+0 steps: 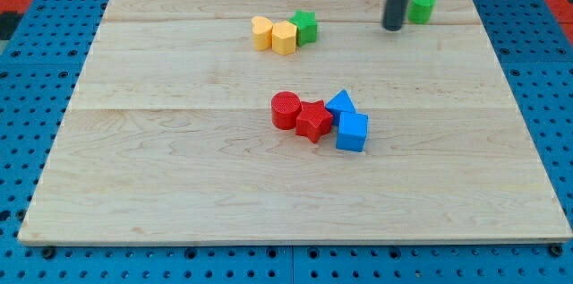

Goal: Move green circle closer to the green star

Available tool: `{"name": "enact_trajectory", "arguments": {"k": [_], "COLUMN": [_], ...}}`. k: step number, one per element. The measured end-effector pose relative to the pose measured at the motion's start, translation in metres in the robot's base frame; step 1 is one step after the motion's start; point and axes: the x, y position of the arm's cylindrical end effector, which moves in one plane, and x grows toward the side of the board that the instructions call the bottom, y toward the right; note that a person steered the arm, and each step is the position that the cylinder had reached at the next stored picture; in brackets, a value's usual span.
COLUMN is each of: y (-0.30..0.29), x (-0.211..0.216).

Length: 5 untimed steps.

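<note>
The green circle (421, 6) sits near the view's top right of the wooden board (179, 185). The green star (304, 27) is at the view's top centre, touching a yellow hexagon (284, 38). My tip (392, 28) is on the board just left of the green circle and slightly below it, a small gap apart. The green star lies well to the left of my tip.
A yellow heart-like block (261, 32) touches the yellow hexagon on its left. In the board's middle a red circle (286, 109), a red star (313, 121), a blue triangle (341, 103) and a blue cube (352, 132) cluster together.
</note>
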Motion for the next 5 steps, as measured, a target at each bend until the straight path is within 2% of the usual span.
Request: {"name": "enact_trajectory", "arguments": {"k": [1, 2, 5], "y": [0.049, 0.071, 0.064], "x": [0.000, -0.011, -0.043]}}
